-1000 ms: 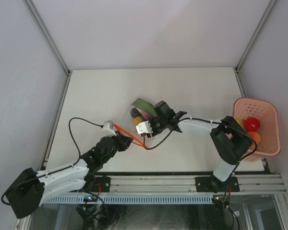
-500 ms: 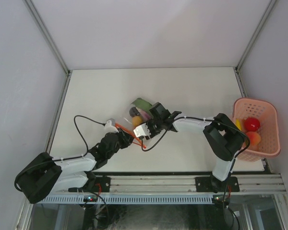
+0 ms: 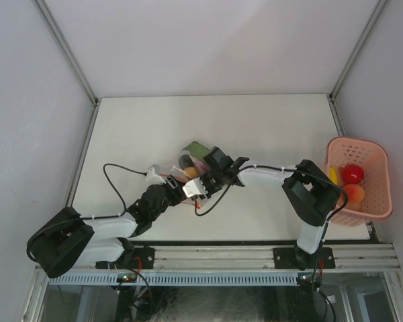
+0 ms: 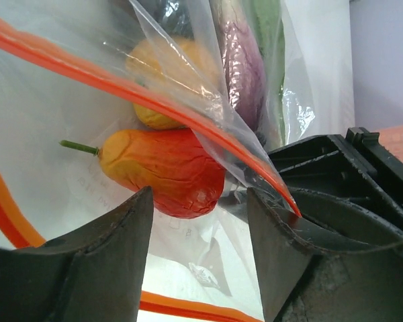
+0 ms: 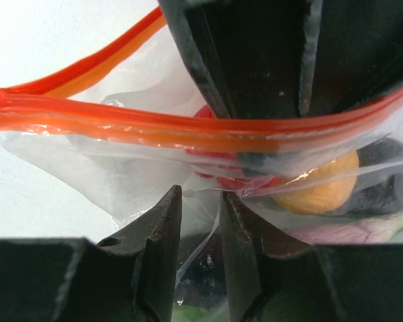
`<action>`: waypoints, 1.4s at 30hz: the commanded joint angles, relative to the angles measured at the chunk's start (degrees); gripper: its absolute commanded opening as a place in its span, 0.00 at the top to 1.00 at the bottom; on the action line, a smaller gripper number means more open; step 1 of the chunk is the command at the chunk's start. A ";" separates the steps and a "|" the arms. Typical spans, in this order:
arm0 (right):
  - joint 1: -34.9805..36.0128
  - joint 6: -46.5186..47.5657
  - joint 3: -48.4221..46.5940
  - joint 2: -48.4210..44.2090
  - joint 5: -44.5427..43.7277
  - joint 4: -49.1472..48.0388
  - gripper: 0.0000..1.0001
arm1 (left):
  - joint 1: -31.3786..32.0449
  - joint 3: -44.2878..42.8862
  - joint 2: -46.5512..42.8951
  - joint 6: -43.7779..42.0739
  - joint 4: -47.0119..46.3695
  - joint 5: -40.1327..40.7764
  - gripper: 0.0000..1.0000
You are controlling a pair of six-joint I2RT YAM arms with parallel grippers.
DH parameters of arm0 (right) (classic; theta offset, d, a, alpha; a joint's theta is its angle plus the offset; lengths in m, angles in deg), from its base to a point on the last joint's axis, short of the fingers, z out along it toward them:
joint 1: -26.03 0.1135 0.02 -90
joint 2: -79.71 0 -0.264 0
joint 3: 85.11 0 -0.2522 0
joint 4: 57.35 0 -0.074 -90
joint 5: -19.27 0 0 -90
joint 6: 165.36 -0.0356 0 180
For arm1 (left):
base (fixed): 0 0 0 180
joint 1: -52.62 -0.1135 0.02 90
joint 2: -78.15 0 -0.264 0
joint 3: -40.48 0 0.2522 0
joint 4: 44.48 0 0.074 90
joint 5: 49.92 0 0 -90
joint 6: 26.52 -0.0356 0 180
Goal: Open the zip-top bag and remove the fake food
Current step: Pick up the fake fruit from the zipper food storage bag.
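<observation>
I count one zip-top bag (image 4: pixel 47 134) with at least four fake food pieces (image 4: pixel 164 171) inside, one pink basket (image 3: pixel 379 161) holding three more, and two grippers: left gripper (image 4: pixel 199 194), right gripper (image 5: pixel 200 194).

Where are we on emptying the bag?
Done: the zip strips of the bag are parted, and a red ball sits in the basket. In hand: the right gripper brackets bag film; the left gripper is open at the mouth. Remaining: the orange-red piece, a yellow one and a purple one are inside.
</observation>
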 commanded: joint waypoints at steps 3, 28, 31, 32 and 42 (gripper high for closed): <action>1.61 -2.99 -3.11 0.86 4.00 1.75 0.75 | -0.34 0.27 1.91 3.91 -5.37 0.24 0.38; 1.53 -3.05 -4.91 0.88 6.63 5.01 0.85 | -0.34 -3.11 7.87 16.59 7.61 8.65 0.28; -0.01 -5.31 -5.52 -0.10 6.42 3.94 0.83 | -0.34 -4.45 7.70 17.66 12.55 9.62 0.31; -0.67 -6.26 -5.54 -0.54 6.59 3.45 0.81 | -0.34 -4.37 7.54 18.14 13.11 10.00 0.34; -6.18 -2.11 -10.83 0.79 14.22 7.34 0.69 | -0.34 -4.02 7.24 16.10 13.09 10.35 0.41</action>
